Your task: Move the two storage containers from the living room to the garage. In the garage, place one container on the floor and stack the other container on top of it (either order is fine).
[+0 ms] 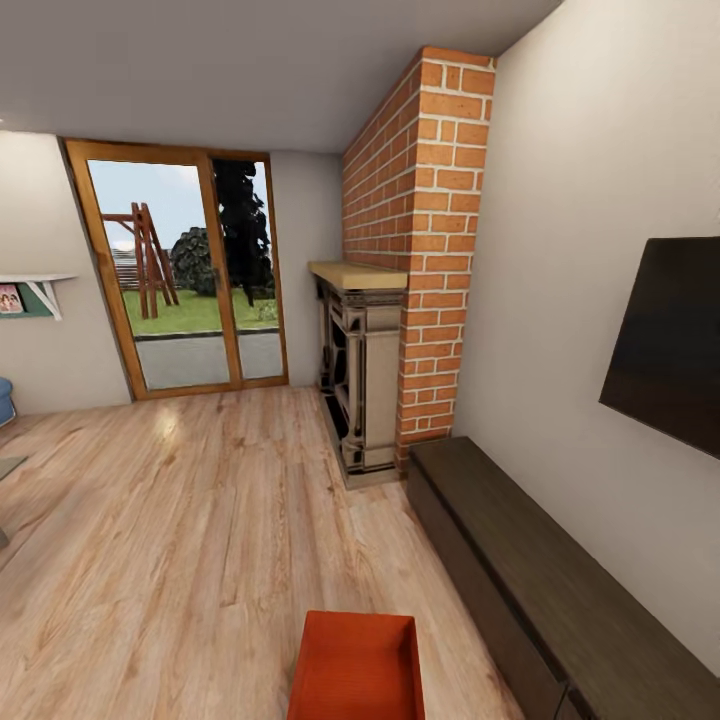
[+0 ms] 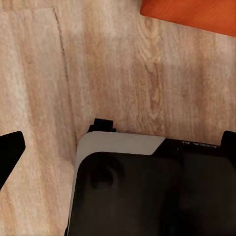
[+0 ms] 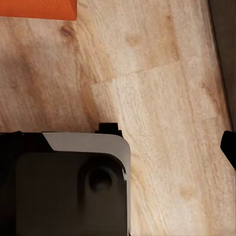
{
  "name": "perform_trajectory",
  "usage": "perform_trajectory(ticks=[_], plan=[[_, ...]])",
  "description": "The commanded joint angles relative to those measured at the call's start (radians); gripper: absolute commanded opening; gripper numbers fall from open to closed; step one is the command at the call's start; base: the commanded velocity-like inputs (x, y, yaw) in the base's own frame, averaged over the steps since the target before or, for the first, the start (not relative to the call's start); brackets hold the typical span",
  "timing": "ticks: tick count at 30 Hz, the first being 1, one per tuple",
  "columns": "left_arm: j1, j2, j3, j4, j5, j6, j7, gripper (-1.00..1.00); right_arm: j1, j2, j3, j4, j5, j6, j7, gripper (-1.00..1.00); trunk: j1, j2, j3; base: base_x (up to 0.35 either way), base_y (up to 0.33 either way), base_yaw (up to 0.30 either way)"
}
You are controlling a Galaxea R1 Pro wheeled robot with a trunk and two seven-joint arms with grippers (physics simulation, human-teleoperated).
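Observation:
One orange-red storage container [image 1: 358, 665] sits on the light wood-plank floor of the living room, at the bottom middle of the head view, its open top facing up. A corner of it appears in the left wrist view [image 2: 196, 14] and in the right wrist view [image 3: 37, 8]. My left gripper [image 2: 118, 145] hangs above the planks, open, its dark fingertips [image 2: 10, 150] wide apart and holding nothing. My right gripper [image 3: 120, 142] is open too, with one fingertip [image 3: 229, 146] at the picture's edge. Both are apart from the container. The garage is out of view.
A brick fireplace [image 1: 400, 300] stands ahead on the right. A long dark low cabinet [image 1: 540, 580] runs along the right wall under a black TV [image 1: 670, 340]. A wood-framed glass door [image 1: 185, 270] is at the far end. My black-and-white base [image 2: 147, 196] is below both grippers.

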Motion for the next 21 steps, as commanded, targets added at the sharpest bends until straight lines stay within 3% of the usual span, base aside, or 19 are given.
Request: perform_trajectory(ticks=[1, 14, 21], plan=[[-0.001, 0.000, -0.006, 0.001, 0.008, -0.003, 0.001, 1.00, -0.002, 0.000, 0.001, 0.003, 0.001, -0.006, -0.002, 1.00, 0.000, -0.001, -0.001, 0.000, 0.000, -0.002], [-0.001, -0.001, -0.006, 0.001, 0.008, -0.003, 0.001, 1.00, -0.002, -0.001, 0.004, 0.003, 0.002, -0.003, -0.002, 1.00, 0.000, -0.001, -0.001, 0.003, 0.001, 0.000], [-0.001, -0.001, -0.006, 0.001, 0.008, -0.003, 0.001, 1.00, -0.002, -0.001, 0.002, 0.003, 0.001, -0.004, -0.002, 1.00, 0.000, -0.001, -0.001, 0.111, 0.113, 0.000]])
